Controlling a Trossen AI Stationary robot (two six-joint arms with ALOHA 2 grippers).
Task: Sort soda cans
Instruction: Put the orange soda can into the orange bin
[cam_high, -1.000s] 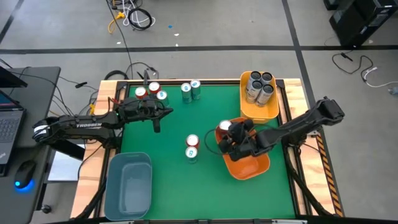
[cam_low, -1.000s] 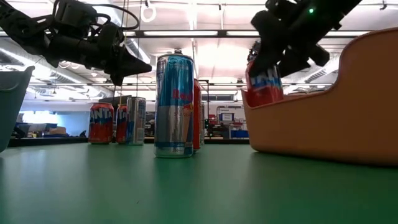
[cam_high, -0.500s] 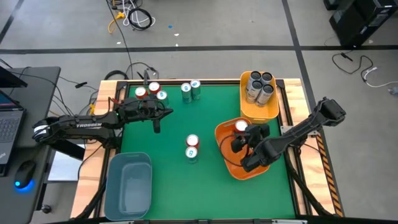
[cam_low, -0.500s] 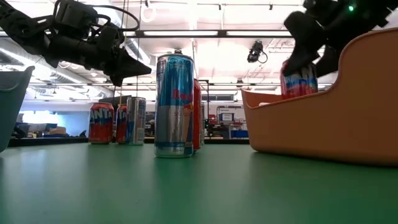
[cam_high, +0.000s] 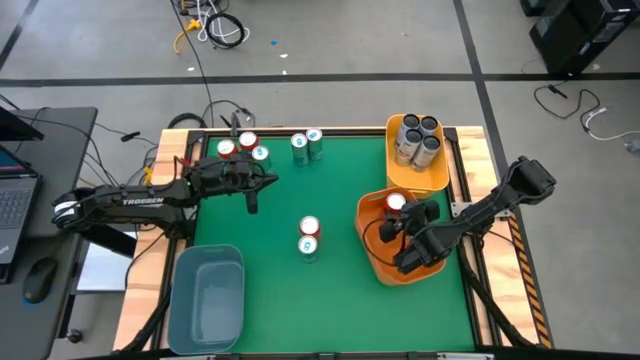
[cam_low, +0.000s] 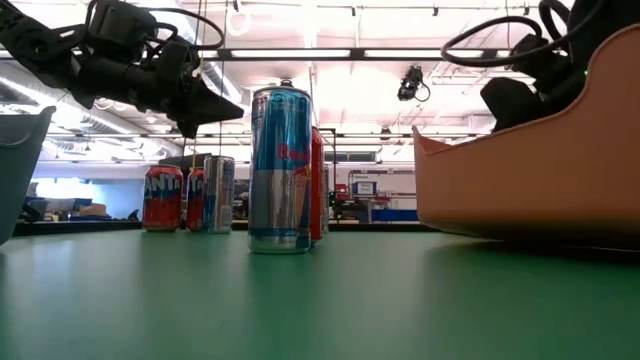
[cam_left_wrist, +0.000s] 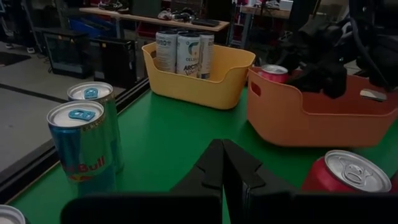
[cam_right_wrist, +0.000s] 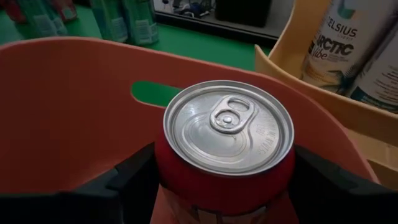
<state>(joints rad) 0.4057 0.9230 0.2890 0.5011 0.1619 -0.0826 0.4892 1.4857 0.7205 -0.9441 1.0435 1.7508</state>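
Green table (cam_high: 270, 290) — orange bin (cam_high: 378, 262): one red can (cam_high: 395, 203); yellow bin (cam_high: 415, 180): four.

The worktop (cam_high: 330, 170) is showing green with pale wooden edges. The orange bin (cam_high: 378, 262) is holding a red can (cam_right_wrist: 224, 149) with a silver top. The yellow bin (cam_high: 415, 178) is holding grey cans (cam_high: 418, 138). The blue bin (cam_high: 207, 300) is looking dull teal. Blue-and-silver cans (cam_left_wrist: 81, 146) are bearing red lettering.
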